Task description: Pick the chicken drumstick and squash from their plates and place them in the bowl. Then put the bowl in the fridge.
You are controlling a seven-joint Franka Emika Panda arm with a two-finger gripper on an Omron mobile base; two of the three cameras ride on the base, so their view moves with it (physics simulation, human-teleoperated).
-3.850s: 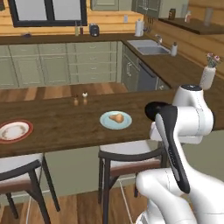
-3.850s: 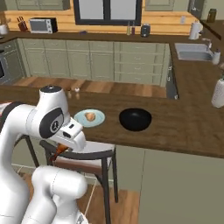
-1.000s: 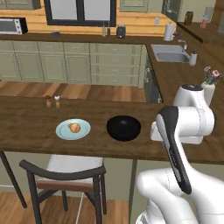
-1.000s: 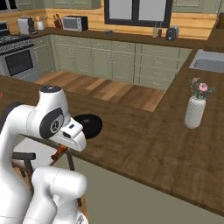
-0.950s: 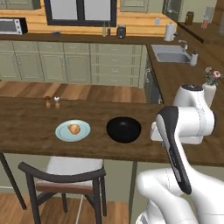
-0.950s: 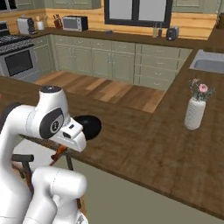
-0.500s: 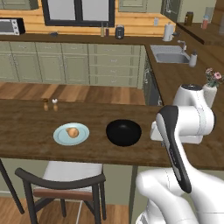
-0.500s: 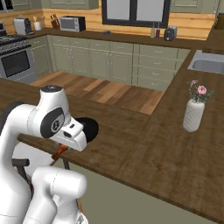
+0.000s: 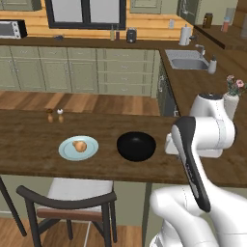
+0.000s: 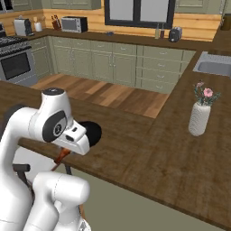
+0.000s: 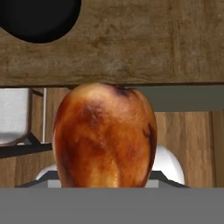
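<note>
The scene was a kitchen with green-grey cabinets (image 9: 82,72), a wood floor (image 9: 82,102) and a long dark wooden counter (image 9: 29,132) running across in front of the robot. A sink (image 9: 187,63) was set in the side counter, a microwave (image 9: 10,29) stood on the back counter, and a white vase (image 10: 199,118) with pink flowers stood on the near counter. A chair (image 9: 72,202) stood below the counter edge.

On the counter sat the black bowl (image 9: 136,146), with the pale blue plate (image 9: 78,147) just beside it. The squash (image 9: 79,145) lay on that plate. Two small shakers (image 9: 54,115) stood farther back.

In the hand view the chicken drumstick (image 11: 105,135) sat close to the camera, its golden-brown rounded end toward the counter edge and its long axis running along the line of the gripper. The gripper's fingers showed partly on either side of it, and it hung clear of the counter, so it looked clamped there. The bowl showed past it, across the counter edge.
</note>
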